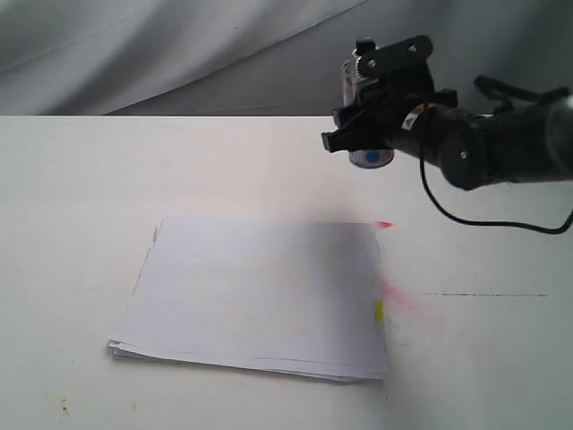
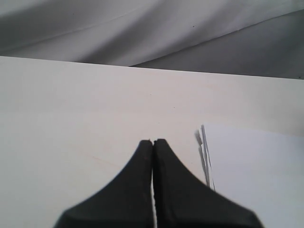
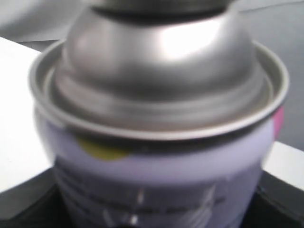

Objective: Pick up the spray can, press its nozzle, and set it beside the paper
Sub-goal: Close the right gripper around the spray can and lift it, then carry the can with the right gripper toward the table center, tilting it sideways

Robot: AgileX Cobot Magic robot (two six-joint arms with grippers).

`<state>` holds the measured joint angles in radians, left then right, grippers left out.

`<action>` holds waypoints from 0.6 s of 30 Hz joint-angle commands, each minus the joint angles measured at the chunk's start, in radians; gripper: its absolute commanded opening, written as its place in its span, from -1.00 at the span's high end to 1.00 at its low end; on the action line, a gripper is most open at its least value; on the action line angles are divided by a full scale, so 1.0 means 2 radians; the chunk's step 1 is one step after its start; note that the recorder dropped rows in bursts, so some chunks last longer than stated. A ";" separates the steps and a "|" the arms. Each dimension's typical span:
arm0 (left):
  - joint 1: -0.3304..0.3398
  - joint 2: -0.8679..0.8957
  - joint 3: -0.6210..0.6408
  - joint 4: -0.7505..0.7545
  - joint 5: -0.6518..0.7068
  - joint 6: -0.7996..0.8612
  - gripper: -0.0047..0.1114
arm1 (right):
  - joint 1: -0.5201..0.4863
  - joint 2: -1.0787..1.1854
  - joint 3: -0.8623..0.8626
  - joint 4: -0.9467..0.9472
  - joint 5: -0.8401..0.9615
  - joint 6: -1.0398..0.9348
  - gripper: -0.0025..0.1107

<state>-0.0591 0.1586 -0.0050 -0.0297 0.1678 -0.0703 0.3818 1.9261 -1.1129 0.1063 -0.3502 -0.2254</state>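
Right gripper (image 1: 367, 97): clamping the spray can (image 1: 370, 158) between its black fingers, a grasp that only the exterior view is showing whole.
Spray can, position: hanging in that grasp past the far right corner of the paper (image 1: 260, 296), apart from the sheets and appearing to be off the table (image 1: 72, 197). It is staying about upright, and the blue dot low on its side is showing.
Nozzle (image 1: 364, 43): sitting as a small black tip above the upper finger, with nothing pressing on it in the exterior view.
Right wrist view: filling with the can (image 3: 156, 142) at close range, with the silver dome, the rolled rim and the pale label beneath — blurred, and the print is not reading.
Left gripper (image 2: 153, 142): closing finger against finger on nothing, and hovering over bare table beside the paper's edge (image 2: 256, 171). The exterior view is not showing this arm at all.
Paper: lying flat as a thin white stack, its yellow tab (image 1: 379, 311) sticking out at the right edge.
Table surface: carrying pink marks (image 1: 398, 296) just right of the stack — visible from the exterior view alone.
Backdrop: grey cloth (image 1: 179, 45) hanging behind the table.
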 commanded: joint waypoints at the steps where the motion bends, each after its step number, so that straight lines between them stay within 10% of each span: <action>1: -0.001 -0.001 0.003 -0.003 -0.003 -0.001 0.92 | -0.006 -0.066 -0.003 -0.012 0.071 -0.053 0.96; 18: -0.001 -0.001 0.003 -0.003 -0.003 0.000 0.92 | 0.097 -0.162 0.005 -0.180 0.297 -0.040 0.96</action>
<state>-0.0591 0.1586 -0.0050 -0.0297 0.1678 -0.0703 0.5291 1.6190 -1.1129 -0.1866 0.2586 -0.3260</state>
